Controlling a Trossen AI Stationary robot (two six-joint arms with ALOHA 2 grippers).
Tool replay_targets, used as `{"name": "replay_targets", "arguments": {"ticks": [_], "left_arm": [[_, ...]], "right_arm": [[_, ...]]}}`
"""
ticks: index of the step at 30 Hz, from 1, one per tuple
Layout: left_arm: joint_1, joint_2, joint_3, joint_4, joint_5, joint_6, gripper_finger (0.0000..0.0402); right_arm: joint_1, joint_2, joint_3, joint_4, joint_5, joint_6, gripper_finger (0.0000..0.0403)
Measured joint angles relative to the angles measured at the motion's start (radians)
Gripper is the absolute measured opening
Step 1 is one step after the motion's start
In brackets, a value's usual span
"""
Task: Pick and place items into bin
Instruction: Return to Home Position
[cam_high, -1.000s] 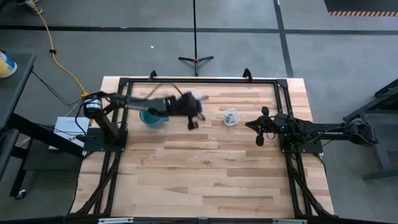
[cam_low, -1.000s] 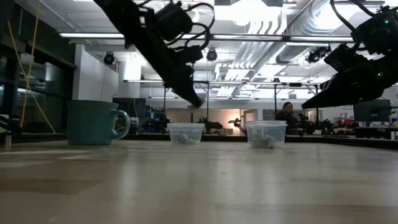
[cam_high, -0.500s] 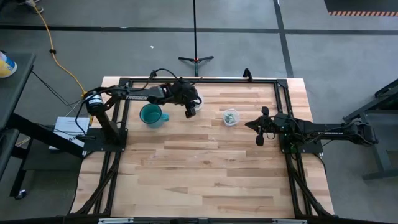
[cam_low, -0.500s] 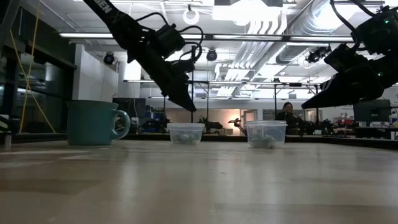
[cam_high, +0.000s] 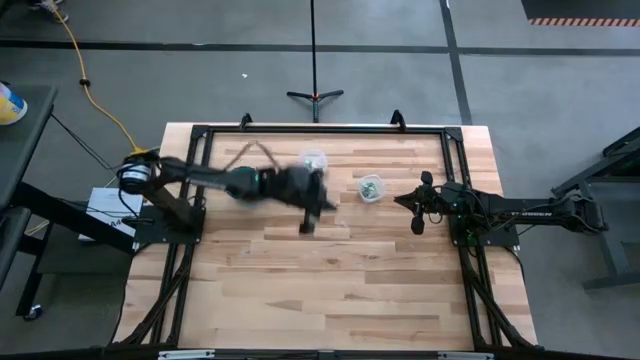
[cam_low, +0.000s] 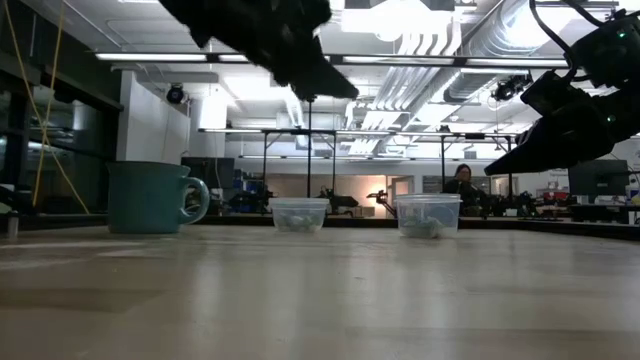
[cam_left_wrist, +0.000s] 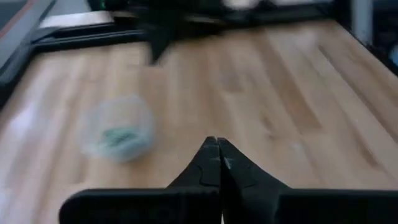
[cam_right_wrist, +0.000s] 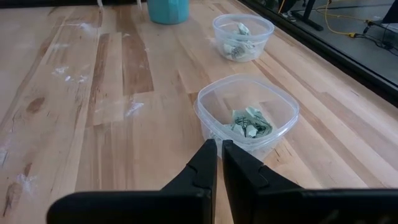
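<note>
The items are tiny pale green-and-whitish pieces lying in two clear bins. One bin (cam_high: 371, 188) sits right of centre, and its pieces (cam_right_wrist: 249, 123) show in the right wrist view. The other bin (cam_high: 313, 160) stands farther back, also with pieces (cam_right_wrist: 236, 40). My left gripper (cam_high: 310, 218) hovers above the bare table, nearer than both bins. It is shut (cam_left_wrist: 217, 152) with nothing visible between its fingers, high up in the low view (cam_low: 325, 85). My right gripper (cam_high: 418, 215) waits, shut (cam_right_wrist: 219, 152), just right of the nearer bin.
A teal mug (cam_low: 155, 197) stands on the table left of the bins, and my blurred left arm covers it in the high view. A black frame (cam_high: 320, 128) runs around the table. Bare wood (cam_high: 330, 280) fills the near half. A person (cam_low: 462, 180) sits far behind.
My left gripper moved back to the far bin during the first half second. It has since risen fast and swung toward the table's near edge, blurred by the motion, and now covers the mug in the high view. Its fingers stay shut. Neither bin has moved.
</note>
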Motion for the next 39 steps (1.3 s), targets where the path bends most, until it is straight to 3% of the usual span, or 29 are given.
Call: {"name": "replay_targets", "arguments": {"ticks": [5, 10, 16, 19, 25, 29, 31, 35, 39], "left_arm": [[-0.197, -0.026, -0.002, -0.052, -0.209, 0.008, 0.0044], [-0.275, -0.143, -0.063, -0.104, -0.409, -0.053, 0.008], [-0.236, -0.381, -0.38, 0.231, -0.337, -0.067, 0.0041], [-0.242, -0.516, -0.547, 0.323, -0.342, -0.058, 0.0023], [-0.233, -0.839, -0.836, 0.429, -0.401, -0.062, 0.0045], [-0.187, -1.052, -0.949, 0.426, -0.424, -0.089, 0.0068], [-0.166, -1.131, -0.989, 0.421, -0.362, -0.083, 0.006], [-0.13, -1.28, -1.039, 0.313, -0.343, -0.086, 0.0021], [-0.122, -1.385, -1.039, 0.212, -0.308, -0.095, 0.0026]], "right_arm": [[0.0, 0.0, 0.0, 0.001, 0.0, 0.0, 0.0016], [0.0, 0.0, 0.0, 0.002, 0.0, 0.011, 0.0016], [0.0, 0.0, 0.0, 0.001, -0.004, 0.03, 0.0016], [0.0, 0.0, 0.0, -0.001, -0.005, 0.034, 0.0017], [0.0, 0.0, 0.0, 0.022, -0.027, 0.011, 0.0016], [0.0, -0.002, 0.0, 0.107, -0.045, -0.03, 0.0016], [0.0, -0.007, 0.0, 0.142, -0.06, -0.05, 0.0016], [0.0, -0.026, 0.0, 0.211, -0.128, -0.051, 0.0016], [0.0, -0.067, 0.0, 0.264, -0.224, -0.035, 0.0016]]}}
